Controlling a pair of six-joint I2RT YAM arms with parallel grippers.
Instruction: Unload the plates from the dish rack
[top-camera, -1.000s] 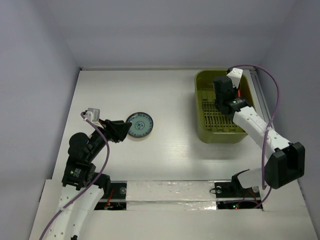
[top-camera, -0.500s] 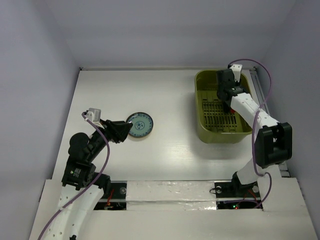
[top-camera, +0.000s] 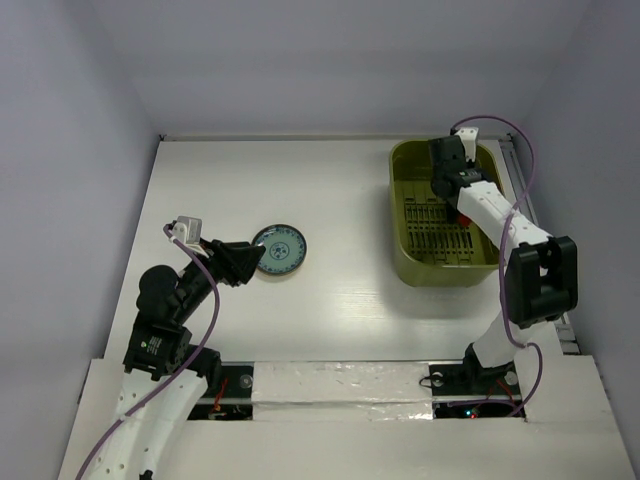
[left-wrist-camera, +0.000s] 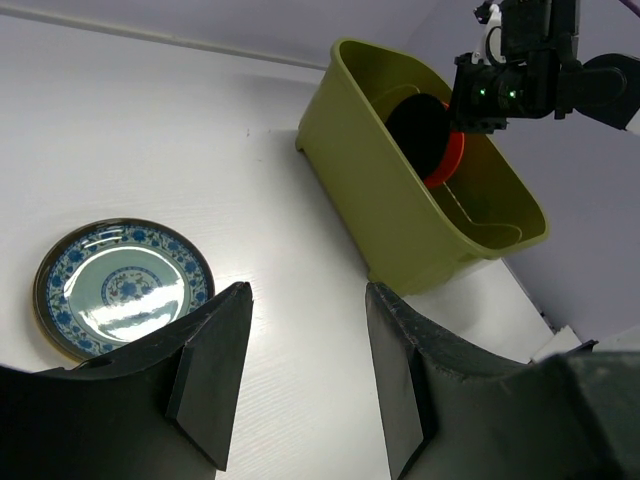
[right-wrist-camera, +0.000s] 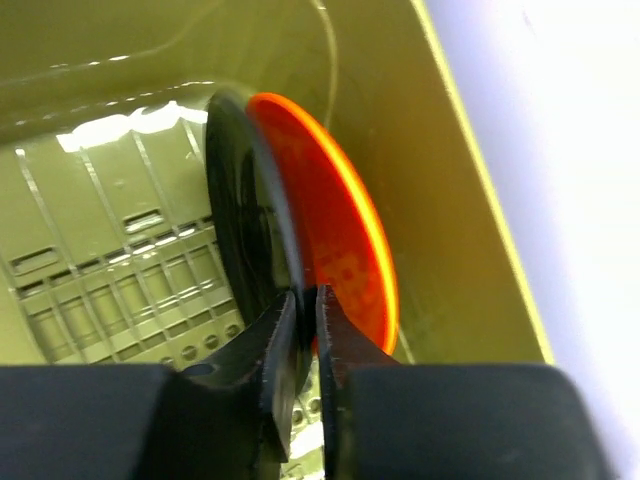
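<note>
The olive-green dish rack (top-camera: 397, 215) stands at the far right of the table. A black plate (right-wrist-camera: 240, 220) and an orange-red plate (right-wrist-camera: 340, 230) stand on edge in it, side by side against its far-right part. My right gripper (right-wrist-camera: 308, 300) reaches down into the rack (right-wrist-camera: 100, 270) and is shut on the black plate's rim, one finger between the two plates. The light blue patterned plate (top-camera: 280, 250) lies flat on the table at the left. My left gripper (left-wrist-camera: 308, 300) is open and empty just beside it (left-wrist-camera: 122, 288). No tan plate is in view.
The rack's slotted bottom (right-wrist-camera: 150, 290) is bare to the left of the plates. The rack's high walls (left-wrist-camera: 390, 210) surround my right gripper (top-camera: 447, 195). Grey walls close in the table on three sides. A purple cable (top-camera: 520, 140) loops above the right arm.
My right arm has folded closer to the rack and its gripper has moved a little toward the rack's far end, onto the standing plates. The left arm and the blue plate have not moved.
</note>
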